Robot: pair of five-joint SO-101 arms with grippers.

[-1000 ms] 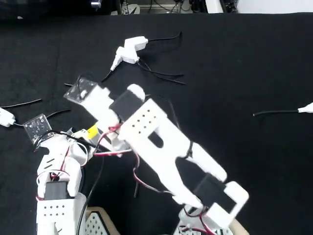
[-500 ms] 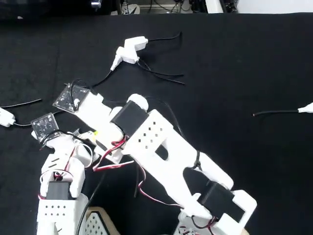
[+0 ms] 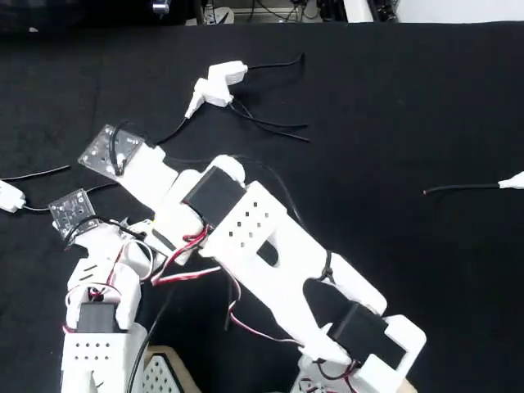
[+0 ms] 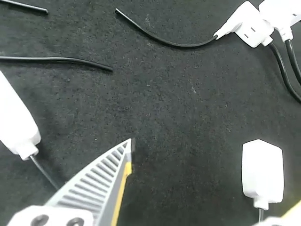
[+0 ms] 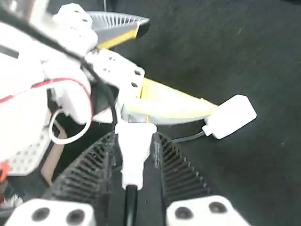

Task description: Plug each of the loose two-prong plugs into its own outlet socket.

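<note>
Plug (image 5: 135,160) pinched tight in the right hand (image 5: 134,136), over the worktop's (image 3: 393,123) near-left corner. Left hand (image 5: 178,63) is spread wide just ahead, a loose white connector (image 4: 262,172) lying beside one fingertip. Crowded here! Joined white pair (image 3: 217,82) sits toward the far edge, and one white cable end (image 3: 512,182) lies at the right edge, with open cloth between.

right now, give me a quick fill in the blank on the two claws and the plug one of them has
1. The right claw is ___ on a white plastic two-prong plug.
2. The left claw, with its grey and yellow ribbed fingers, has its jaws ___.
3. The held plug's thin cord and the fabric table cover are both ___.

Missing words: shut; open; black.
</note>
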